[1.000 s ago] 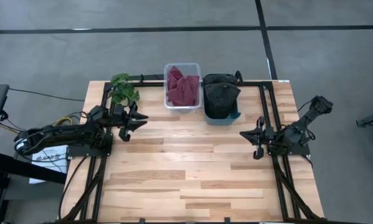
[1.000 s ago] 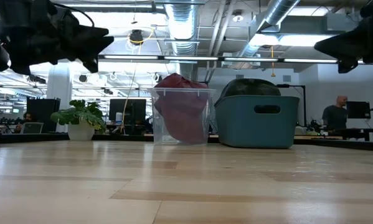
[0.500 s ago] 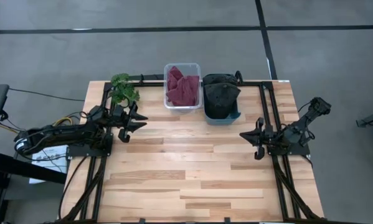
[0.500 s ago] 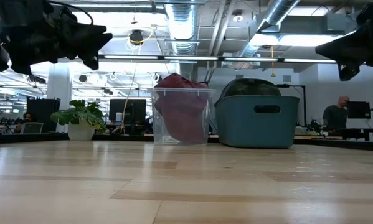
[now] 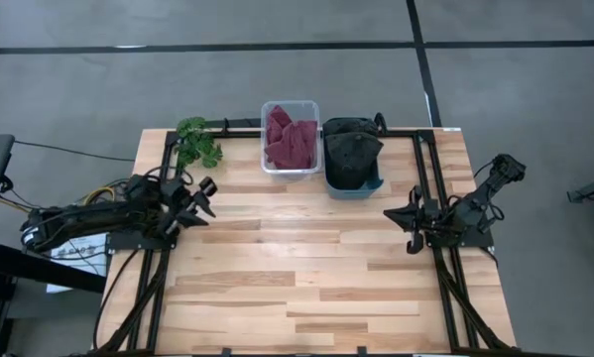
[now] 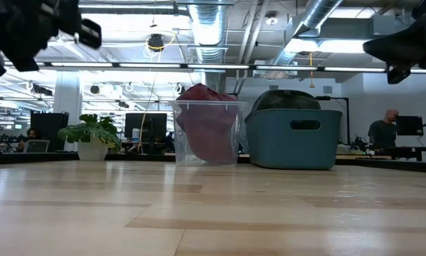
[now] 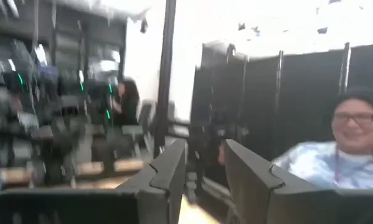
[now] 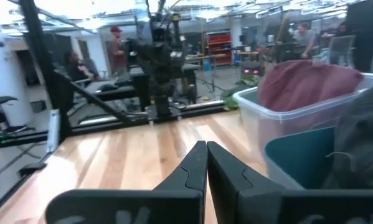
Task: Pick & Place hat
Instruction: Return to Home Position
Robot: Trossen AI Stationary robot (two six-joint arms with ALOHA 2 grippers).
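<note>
Maroon hats (image 5: 290, 139) fill a clear bin (image 5: 290, 105) at the table's far edge. Beside it, on the right, a dark hat (image 5: 350, 151) lies in a teal bin (image 5: 373, 184). In the low view the maroon hats (image 6: 205, 126) and the dark hat (image 6: 287, 100) rise above their bins' rims. My left gripper (image 5: 199, 201) hovers open near the table's left edge, well clear of the bins; its wrist view shows a gap between the fingers (image 7: 205, 171). My right gripper (image 5: 408, 224) hovers shut near the right edge, with the fingers meeting (image 8: 206, 155), and it points across the table toward the left arm.
A potted plant (image 5: 197, 142) stands at the far left corner, just beyond my left gripper. Black frame rails (image 5: 425, 159) run along the table's sides. Bare wood (image 5: 297, 268) spreads over the middle and near half. People show in the room behind, one of them close in the left wrist view (image 7: 354, 149).
My left gripper has drawn back toward the table's left edge and turned, leaving most of the low view. The hats and bins have stayed in place.
</note>
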